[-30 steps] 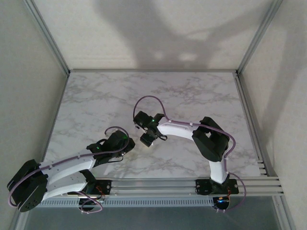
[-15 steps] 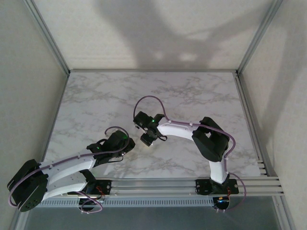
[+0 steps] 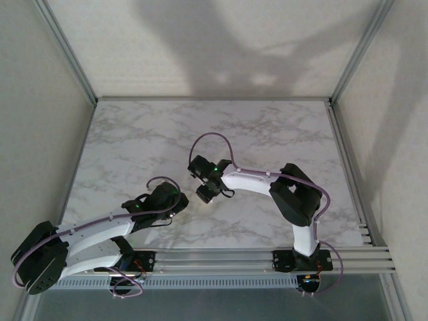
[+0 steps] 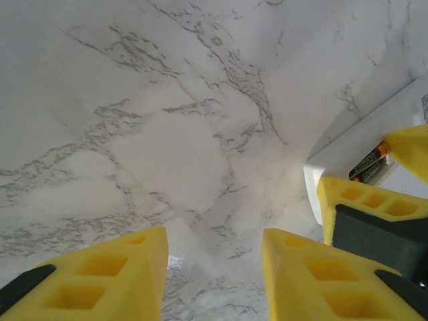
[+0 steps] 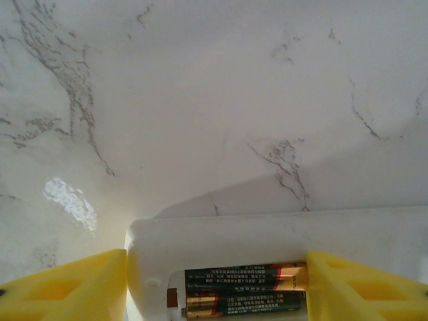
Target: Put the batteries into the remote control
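The remote (image 5: 221, 244) lies back-up on the marble table (image 4: 167, 134) with its battery bay uncovered. Two batteries (image 5: 244, 284) sit side by side inside it, dark with gold-orange ends. Their labels carry fine print that is too small to read. The right gripper (image 5: 217, 267) has its jaws spread, one finger just off the remote's end and the other over the remote's body. The left gripper (image 4: 214, 234) hangs beside the remote's end, its jaws parted and holding nothing.
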